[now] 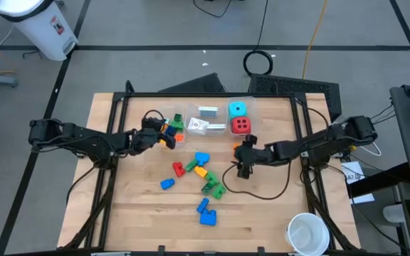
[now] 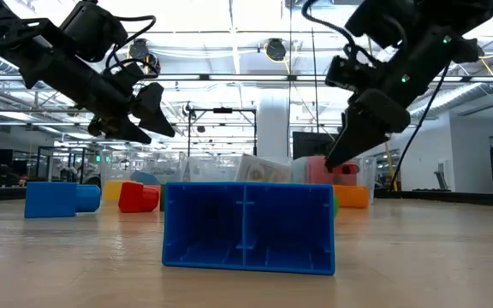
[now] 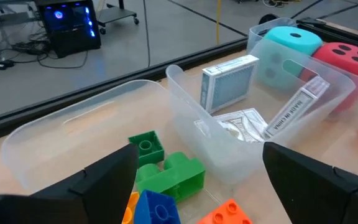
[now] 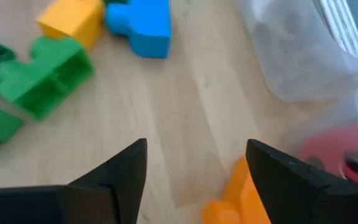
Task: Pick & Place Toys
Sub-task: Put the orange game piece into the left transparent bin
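Loose toy bricks lie on the wooden table: blue, red, yellow, green and two more blue ones. My left gripper stands open over the left clear bin, which holds green, blue and orange bricks. My right gripper hangs open above the table beside the bin with the red die and cyan die. An orange brick lies on the table below it, near one finger. Cards stand in the middle bin.
A black cable loops across the table by my right arm. A white round cup stands at the near right corner. The three clear bins sit in a row at the far middle. Bare wood shows at the near left.
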